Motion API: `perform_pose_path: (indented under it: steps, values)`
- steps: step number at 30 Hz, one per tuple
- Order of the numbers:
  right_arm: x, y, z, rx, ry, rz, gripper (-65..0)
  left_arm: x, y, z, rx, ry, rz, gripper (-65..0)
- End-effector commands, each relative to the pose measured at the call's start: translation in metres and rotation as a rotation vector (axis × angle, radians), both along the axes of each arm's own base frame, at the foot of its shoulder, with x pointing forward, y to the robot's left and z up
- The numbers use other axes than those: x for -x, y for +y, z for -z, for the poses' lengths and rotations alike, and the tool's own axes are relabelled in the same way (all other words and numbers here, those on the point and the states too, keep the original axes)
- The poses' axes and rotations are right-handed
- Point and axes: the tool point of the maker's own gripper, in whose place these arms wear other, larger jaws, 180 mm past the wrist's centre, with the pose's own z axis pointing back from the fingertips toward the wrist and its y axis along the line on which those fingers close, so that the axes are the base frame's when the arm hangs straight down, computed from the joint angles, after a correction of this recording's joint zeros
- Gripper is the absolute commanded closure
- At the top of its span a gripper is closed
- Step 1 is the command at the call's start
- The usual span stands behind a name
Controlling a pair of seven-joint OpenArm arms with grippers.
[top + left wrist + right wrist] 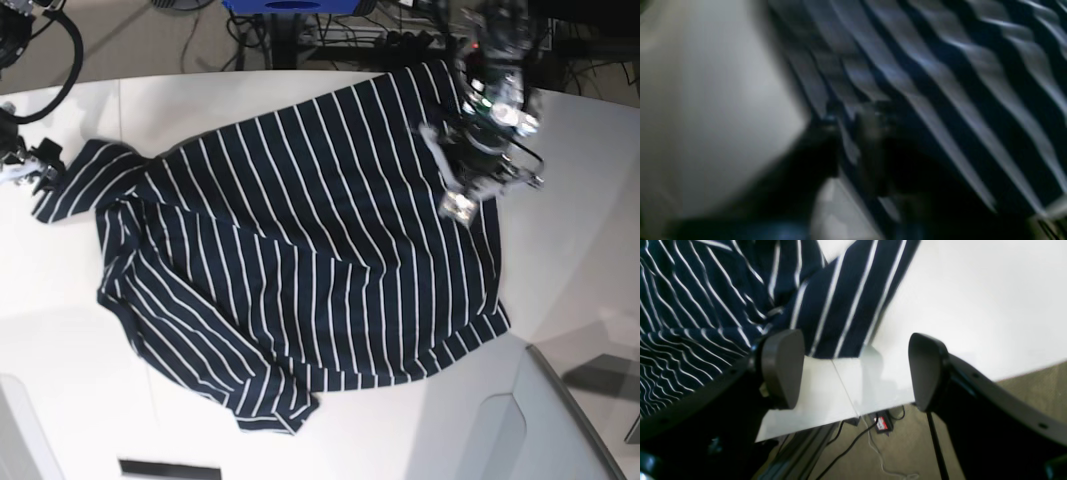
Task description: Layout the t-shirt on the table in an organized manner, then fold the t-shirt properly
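The dark navy t-shirt (300, 250) with thin white stripes lies spread and rumpled over the white table (560, 260). My left gripper (465, 195) sits at the shirt's right edge. In the blurred left wrist view its dark fingers (873, 150) are closing, with striped fabric (940, 83) running between them. My right gripper (30, 172) hovers at the far left, beside the sleeve (75, 185). Up close it (855, 370) stands open over bare table (973, 306), the sleeve end (840, 323) just beyond its pads (783, 366), nothing between them.
The table edge runs right below the right gripper, with floor and loose cables (880, 423) beneath. A blue object (295, 5) and more cabling sit behind the far edge. Grey panels (500, 430) stand at the front right.
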Motion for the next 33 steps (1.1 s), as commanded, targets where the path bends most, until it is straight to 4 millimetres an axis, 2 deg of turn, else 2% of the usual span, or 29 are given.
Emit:
perform_pose_path:
  steps: [1,5,10,14,20,21,23,28,31,33]
  values:
    - [-0.009,-0.006,-0.01,0.024,-0.041,-0.003,-46.1,0.004,0.007,0.001,-0.027,0.006,-0.013,0.0]
    - [-0.014,-0.008,-0.013,0.038,-0.085,0.009,-46.1,0.028,0.012,0.032,-0.027,0.111,-0.02,0.0]
    - [-0.027,-0.005,-0.02,0.051,-0.132,-0.017,-45.9,0.053,0.039,0.062,-0.075,0.227,-0.019,0.0]
    - [-0.059,0.034,-0.029,0.065,-0.197,-0.248,-45.9,0.061,0.072,0.064,-0.13,0.259,-0.036,0.0]
    - [-0.115,0.106,-0.037,0.008,-0.27,-0.499,-45.6,0.052,0.12,0.043,-0.178,0.185,-0.139,0.0]
    - [-0.123,0.115,-0.035,-0.01,-0.271,-0.518,-44.0,0.051,0.126,0.039,-0.19,0.178,-0.14,0.0]
    - [-0.143,0.132,-0.029,-0.058,-0.263,-0.552,-34.7,0.048,0.131,0.033,-0.202,0.163,-0.144,0.0]
    - [-0.183,0.159,-0.014,-0.154,-0.21,-0.596,-0.5,0.036,0.136,0.018,-0.225,0.12,-0.133,0.0]
    - [-0.206,0.168,-0.006,-0.196,-0.22,-0.575,-1.4,0.016,0.133,0.004,-0.222,0.061,-0.131,0.0]
    - [-0.215,0.166,0.007,-0.221,-0.193,-0.515,-0.6,0.005,0.13,0.0,-0.212,0.036,-0.136,0.0]
